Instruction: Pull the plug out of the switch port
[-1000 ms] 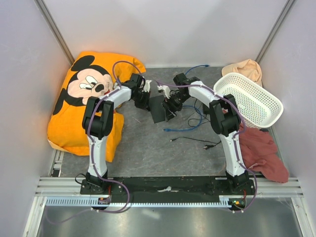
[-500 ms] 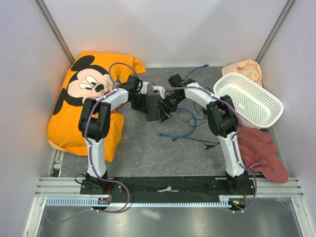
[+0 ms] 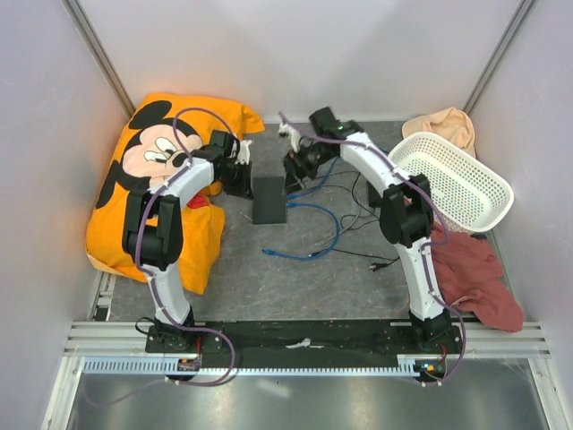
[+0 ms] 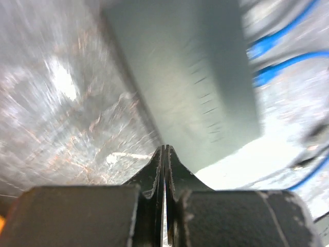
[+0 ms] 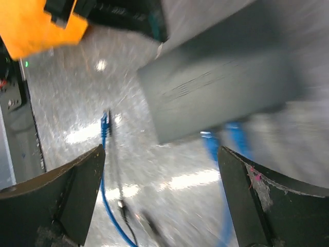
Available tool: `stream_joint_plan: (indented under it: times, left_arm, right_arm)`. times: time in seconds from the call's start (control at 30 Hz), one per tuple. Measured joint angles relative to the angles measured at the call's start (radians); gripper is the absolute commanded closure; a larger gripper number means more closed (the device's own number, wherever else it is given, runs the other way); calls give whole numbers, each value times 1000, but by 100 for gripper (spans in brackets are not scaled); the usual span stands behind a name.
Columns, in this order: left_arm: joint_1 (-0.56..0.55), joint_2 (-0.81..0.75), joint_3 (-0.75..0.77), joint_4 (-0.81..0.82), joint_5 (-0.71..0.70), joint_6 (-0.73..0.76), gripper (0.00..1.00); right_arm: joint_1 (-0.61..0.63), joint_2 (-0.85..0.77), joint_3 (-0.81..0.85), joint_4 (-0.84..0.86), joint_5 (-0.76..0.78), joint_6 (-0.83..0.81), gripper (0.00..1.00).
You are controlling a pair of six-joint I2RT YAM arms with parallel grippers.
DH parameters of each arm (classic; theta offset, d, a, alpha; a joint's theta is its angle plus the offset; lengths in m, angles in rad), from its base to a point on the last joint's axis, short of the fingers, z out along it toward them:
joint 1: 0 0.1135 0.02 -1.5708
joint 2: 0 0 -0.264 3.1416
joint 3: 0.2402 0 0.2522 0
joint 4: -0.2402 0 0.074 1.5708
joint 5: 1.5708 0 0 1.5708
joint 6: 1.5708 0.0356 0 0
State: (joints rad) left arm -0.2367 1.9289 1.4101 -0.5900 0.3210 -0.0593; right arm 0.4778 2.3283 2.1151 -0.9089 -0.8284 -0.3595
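Grey bench (image 3: 269, 296) inside white walls. Top view: the switch (image 3: 269, 199) lies flat mid-bench. The left fingers (image 3: 240, 182) sit just beside one long edge and the right fingers (image 3: 292, 168) near its far corner. A blue cable (image 3: 318, 224) loops alongside, with one plug (image 3: 267, 254) lying free on the bench, and a black cord (image 3: 358, 255) trails nearby. A cushion (image 3: 116, 233), basket (image 3: 483, 175) and red cloth (image 3: 479, 278) ring the work area.

Left wrist view, blurred: fingers clenched on nothing, switch ahead. Two blue cable ends meet its far edge; whether either sits in a port cannot be told.

Right wrist view, blurred: fingers released wide and empty, switch beyond them.

Risk, as judged: nothing pins the switch, so tugging a seated plug would drag the box. Loose loops could snag an arm
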Motion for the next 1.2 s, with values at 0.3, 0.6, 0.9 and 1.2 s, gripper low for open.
stream_joint_plan:
  times: [0.3, 0.6, 0.9, 1.2]
  left_arm:
    - [0, 42, 251, 13, 52, 4, 82]
    - [-1, 162, 348, 5, 78, -1, 62]
    - [-1, 146, 173, -16, 74, -1, 56]
    - [-1, 90, 81, -29, 71, 1, 55]
  right_arm:
    - [-122, -51, 83, 3, 23, 5, 4]
    - [-92, 156, 230, 155, 113, 77, 2]
    - [-108, 207, 161, 355, 104, 199, 2]
    - [-98, 183, -4, 347, -21, 155, 2]
